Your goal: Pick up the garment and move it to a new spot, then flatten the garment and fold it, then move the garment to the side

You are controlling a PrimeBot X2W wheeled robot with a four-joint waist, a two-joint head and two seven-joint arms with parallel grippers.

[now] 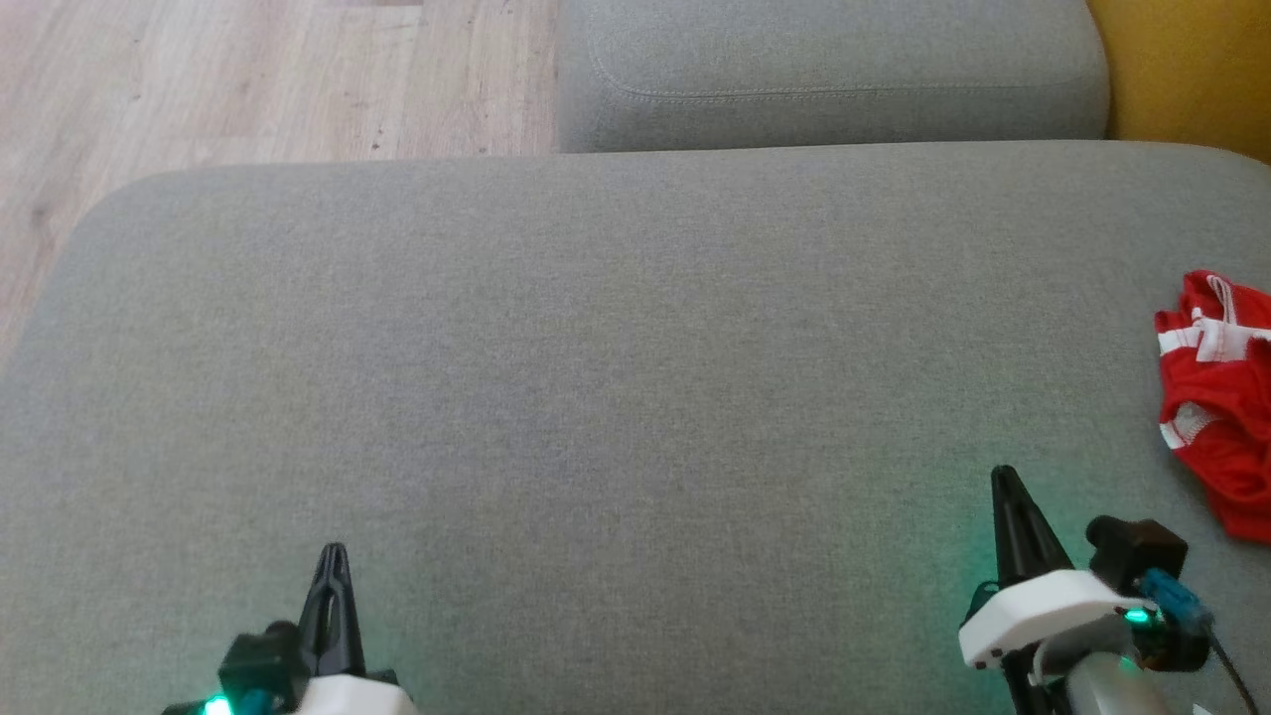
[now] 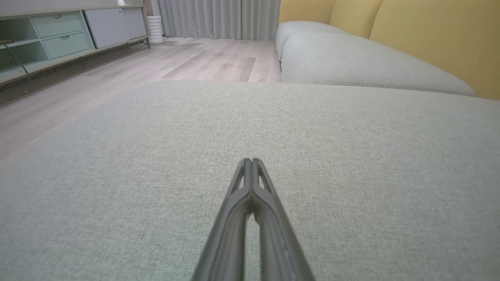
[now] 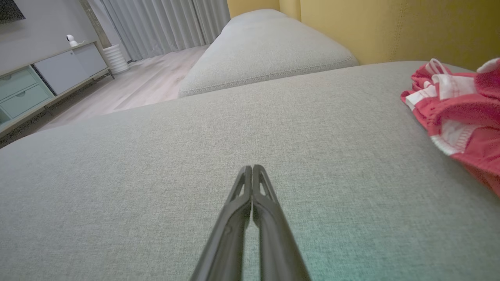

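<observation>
The garment is red with white trim and lies crumpled at the far right edge of the grey sofa cushion. In the right wrist view the garment sits to the upper right, well apart from my fingers. At the lower right, my right gripper is shut and empty, a short way left of the garment; it also shows shut over bare cushion. My left gripper at the lower left is shut on nothing, with its tips pressed together above the cushion.
A second grey cushion lies beyond the main one, against a yellow backrest. Wooden floor borders the cushion at the far left. A low cabinet with pale green drawers and grey curtains stand across the room.
</observation>
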